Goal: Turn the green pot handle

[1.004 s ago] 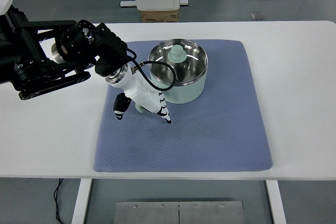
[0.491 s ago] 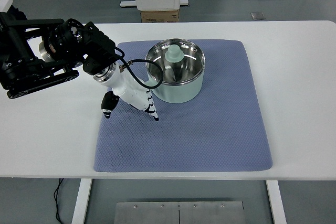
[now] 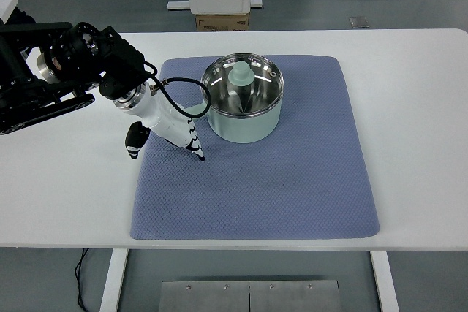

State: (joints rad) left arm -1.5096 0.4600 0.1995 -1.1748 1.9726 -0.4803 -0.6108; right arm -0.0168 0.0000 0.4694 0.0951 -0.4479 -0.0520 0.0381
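A white table point(image 3: 409, 137) is seen from above, with one blue-grey quilted mat point(image 3: 292, 180) laid across its middle. Toward the back of the mat, left of its centre, stands one pale green pot point(image 3: 243, 107) with a shiny steel inside. A pale green knob-shaped piece point(image 3: 239, 75) is seen rising from the middle of the pot's lid.

One black arm is seen entering from the left edge. At its end, the white left hand point(image 3: 164, 126) is held at the mat's left border, against the pot's handle. Its fingers are loosely spread and pointed downward, and nothing is gripped.

Over the last second the hand has been moved to the left, from just against the pot's left wall to the mat's edge. The pot has been shifted only slightly, and the knob is found at much the same place in the middle of the lid. From this it is judged that the turning push is still under way.

The right arm is not seen.
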